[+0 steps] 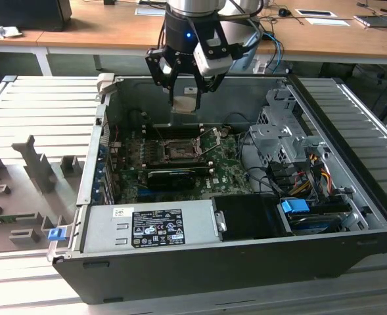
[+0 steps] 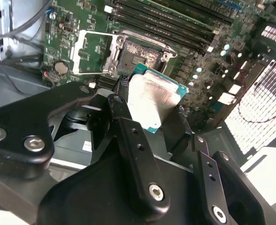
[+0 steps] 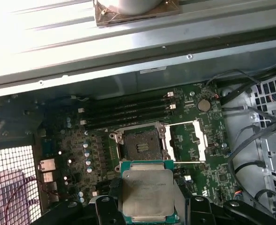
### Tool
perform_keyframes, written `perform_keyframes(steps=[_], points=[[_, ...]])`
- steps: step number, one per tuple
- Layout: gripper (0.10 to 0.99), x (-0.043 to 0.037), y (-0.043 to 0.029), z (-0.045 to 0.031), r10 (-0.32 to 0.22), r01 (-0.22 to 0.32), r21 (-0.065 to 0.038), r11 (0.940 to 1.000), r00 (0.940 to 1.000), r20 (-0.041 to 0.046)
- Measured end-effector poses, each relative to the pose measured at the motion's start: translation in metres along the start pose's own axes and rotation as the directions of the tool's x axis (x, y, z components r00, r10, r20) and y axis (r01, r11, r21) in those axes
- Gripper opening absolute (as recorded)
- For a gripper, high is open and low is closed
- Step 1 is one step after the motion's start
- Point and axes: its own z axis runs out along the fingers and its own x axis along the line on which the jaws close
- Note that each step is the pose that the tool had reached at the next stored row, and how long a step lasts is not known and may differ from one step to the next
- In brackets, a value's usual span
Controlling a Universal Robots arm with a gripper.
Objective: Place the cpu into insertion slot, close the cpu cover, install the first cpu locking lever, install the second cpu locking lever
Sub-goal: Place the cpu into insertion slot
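Gripper (image 1: 186,97) clamped on cpu (image 3: 147,191) edges, held above insertion slot (image 3: 141,144); cpu cover (image 3: 199,140) open beside it. Risk, est.: tilted/offset lowering w/ cpu misaligned could damage slot

The gripper (image 2: 152,107) clamps the cpu (image 2: 157,93) clear of the board (image 2: 194,56); the insertion slot (image 2: 137,55) lies exposed, cpu cover (image 2: 80,50) apparently swung open beside it.

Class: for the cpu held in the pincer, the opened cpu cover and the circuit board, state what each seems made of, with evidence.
The cpu: probably a metal lid, with a dull silver-grey sheen, on a green laminate rim. The cpu cover: thin sheet metal, perhaps steel, forming a pale reflective frame. The circuit board: green coated laminate, seemingly fibreglass, studded with soldered parts.
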Motion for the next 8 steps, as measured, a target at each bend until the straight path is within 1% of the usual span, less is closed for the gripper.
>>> perform_keyframes(steps=[3,6,8], points=[[0.529,0.0,-0.0001,0.0008,0.053,-0.053,-0.001,0.9986,0.9986,0.0046],[0.529,0.0,-0.0001,0.001,0.1,-0.1,-0.002,0.995,0.995,0.0087],[0.529,0.0,-0.0001,0.0014,0.12,-0.12,-0.003,0.9927,0.9927,0.0105]])
